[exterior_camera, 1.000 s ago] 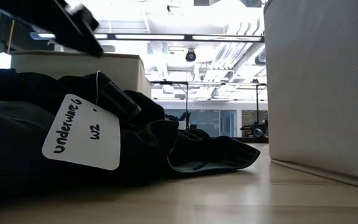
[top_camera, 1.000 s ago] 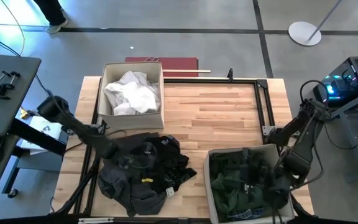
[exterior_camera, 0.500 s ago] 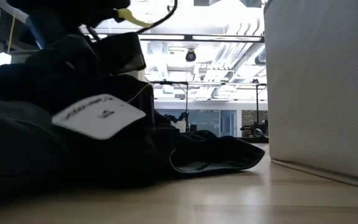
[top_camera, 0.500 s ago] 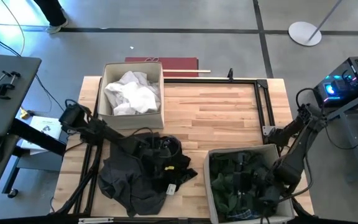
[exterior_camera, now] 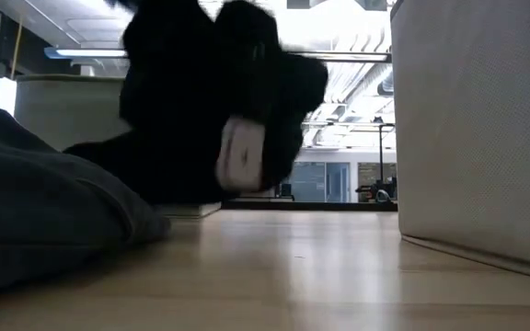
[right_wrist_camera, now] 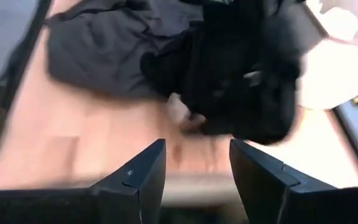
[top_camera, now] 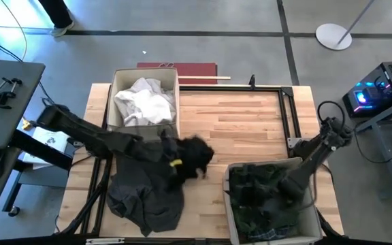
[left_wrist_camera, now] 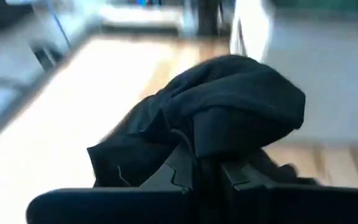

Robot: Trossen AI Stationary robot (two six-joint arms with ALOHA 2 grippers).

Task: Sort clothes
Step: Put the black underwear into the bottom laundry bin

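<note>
While clamped in the left gripper (left_wrist_camera: 201,171), crumpled soft black garment (top_camera: 189,155), right gripper (right_wrist_camera: 194,165) agape.

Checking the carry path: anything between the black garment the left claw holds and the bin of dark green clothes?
Nothing visible. The left claw grips the black fabric garment above bare wooden table, short of the beige fabric bin with dark green clothes; the right claw hovers over that bin.

A: What sits on the desk (top_camera: 243,122)?

B: Two beige fabric bins. One bin (top_camera: 117,116) stands at the far left corner, the other bin (top_camera: 264,167) at the near right corner.

A: Anything else?

B: A black metal frame (top_camera: 286,102) runs along the far and right edges. A red board (top_camera: 197,69) lies on the floor past the far edge.
</note>
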